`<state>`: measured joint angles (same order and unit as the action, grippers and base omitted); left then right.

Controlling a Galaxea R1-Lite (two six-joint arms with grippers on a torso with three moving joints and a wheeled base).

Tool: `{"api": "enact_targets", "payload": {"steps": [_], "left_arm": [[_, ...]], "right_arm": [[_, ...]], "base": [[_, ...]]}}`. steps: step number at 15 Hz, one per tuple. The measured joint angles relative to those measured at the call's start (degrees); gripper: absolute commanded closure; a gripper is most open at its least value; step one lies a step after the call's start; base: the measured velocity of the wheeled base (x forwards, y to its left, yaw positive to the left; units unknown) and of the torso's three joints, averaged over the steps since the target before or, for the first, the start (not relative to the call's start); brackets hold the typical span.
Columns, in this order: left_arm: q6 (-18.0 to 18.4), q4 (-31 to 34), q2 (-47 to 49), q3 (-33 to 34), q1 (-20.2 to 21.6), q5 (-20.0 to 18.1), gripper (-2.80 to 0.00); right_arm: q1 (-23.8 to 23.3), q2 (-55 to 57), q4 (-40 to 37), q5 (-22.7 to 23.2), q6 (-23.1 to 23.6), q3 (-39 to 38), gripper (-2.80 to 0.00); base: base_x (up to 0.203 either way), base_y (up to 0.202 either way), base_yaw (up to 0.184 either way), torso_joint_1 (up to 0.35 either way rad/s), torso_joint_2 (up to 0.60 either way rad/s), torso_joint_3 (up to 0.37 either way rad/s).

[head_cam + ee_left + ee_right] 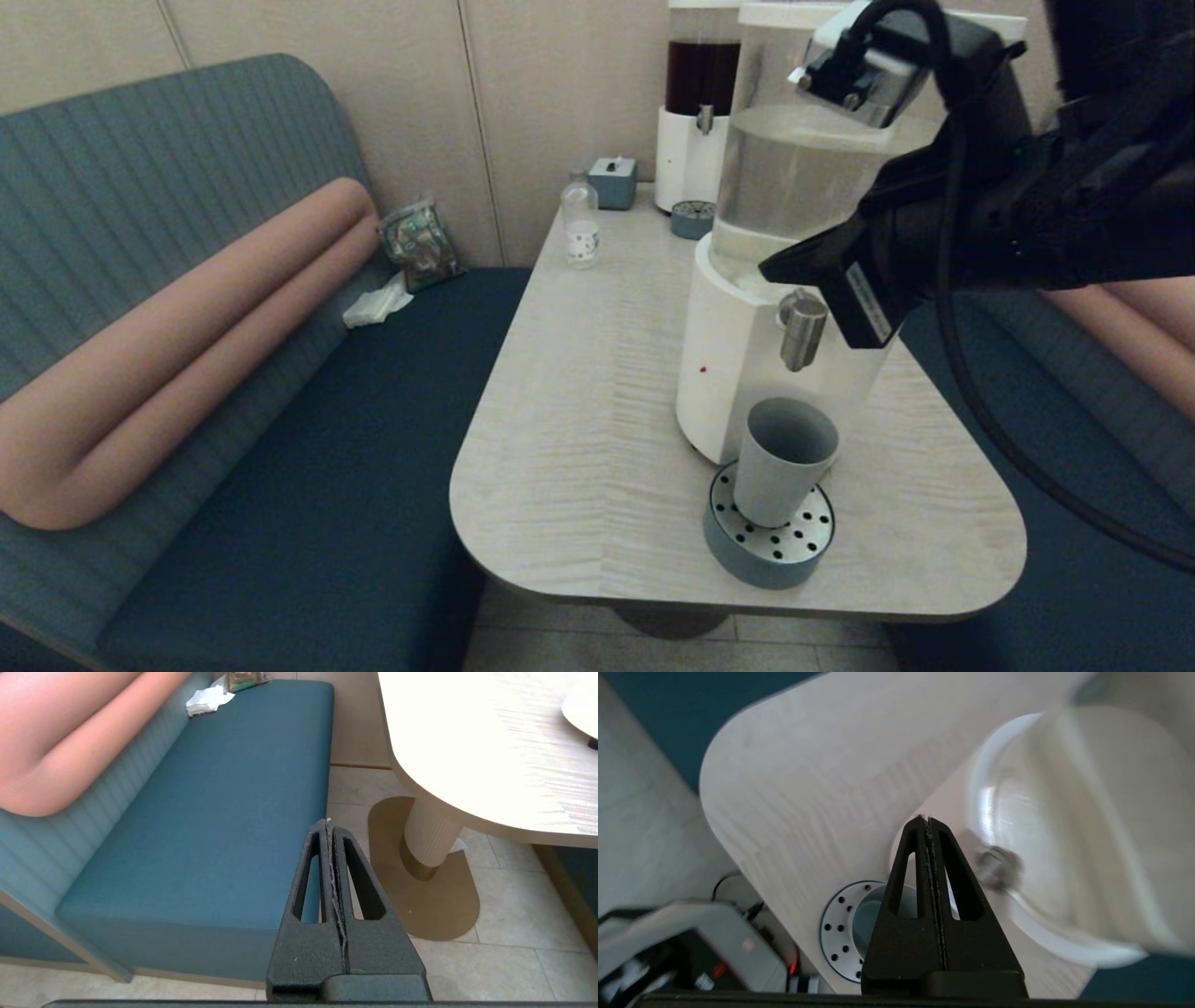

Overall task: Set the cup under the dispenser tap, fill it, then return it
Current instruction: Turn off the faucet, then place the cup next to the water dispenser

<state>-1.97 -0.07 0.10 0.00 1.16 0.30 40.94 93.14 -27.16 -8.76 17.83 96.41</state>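
Pressing the dispenser tap [802,329] is the step we judge to be in hand, because the cup [782,460] already stands under it. The cup sits upright on the round drip tray [767,549] with holes, at the near end of the tabletop [579,392], touching nothing but the tray. We cannot see any water in the cup yet.

Our right gripper [929,820] hangs just above the tap, near its rounded top. Its two fingers are pressed tight together and it holds nothing. We think that is good, because closed fingers make one firm tip for pushing.

To do this well, we should come down slowly and straight onto the top of the tap. We should push from the middle, so the tip does not slip off the shiny knob. We should not bump the big dispenser [747,373], since it could slide and move the spout away from the cup. We should watch the cup and let go before it gets too full.

Our left gripper [330,823] stays low beside the blue bench [210,812], left of the tabletop. It is also closed tight and empty.
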Motion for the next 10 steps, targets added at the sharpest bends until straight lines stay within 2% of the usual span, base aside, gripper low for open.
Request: {"api": "enact_targets", "payload": {"steps": [3, 6, 7, 8, 10], "left_arm": [[0.0, 0.0, 0.0, 0.0, 0.0, 0.0, 0.00], [0.0, 0.0, 0.0, 0.0, 0.0, 0.0, 0.00], [0.0, 0.0, 0.0, 0.0, 0.0, 0.0, 0.00], [0.0, 0.0, 0.0, 0.0, 0.0, 0.0, 0.00], [0.0, 0.0, 0.0, 0.0, 0.0, 0.0, 0.00]], "right_arm": [[0.4, -7.7, 6.3, -5.7, 0.1, -6.2, 0.00], [-2.2, -18.9, 16.9, -16.7, 1.7, -16.6, 0.00], [-5.7, -23.0, 19.7, -19.2, 2.3, -20.4, 0.00], [-10.1, -27.3, 21.6, -19.5, 2.4, -24.0, 0.00], [-18.1, -36.1, 22.5, -17.5, 1.7, -30.7, 0.00]], "base": [[0.000, 0.000, 0.000, 0.000, 0.00, 0.000], [0.000, 0.000, 0.000, 0.000, 0.00, 0.000], [0.000, 0.000, 0.000, 0.000, 0.00, 0.000], [0.000, 0.000, 0.000, 0.000, 0.00, 0.000], [0.000, 0.000, 0.000, 0.000, 0.00, 0.000]]}}
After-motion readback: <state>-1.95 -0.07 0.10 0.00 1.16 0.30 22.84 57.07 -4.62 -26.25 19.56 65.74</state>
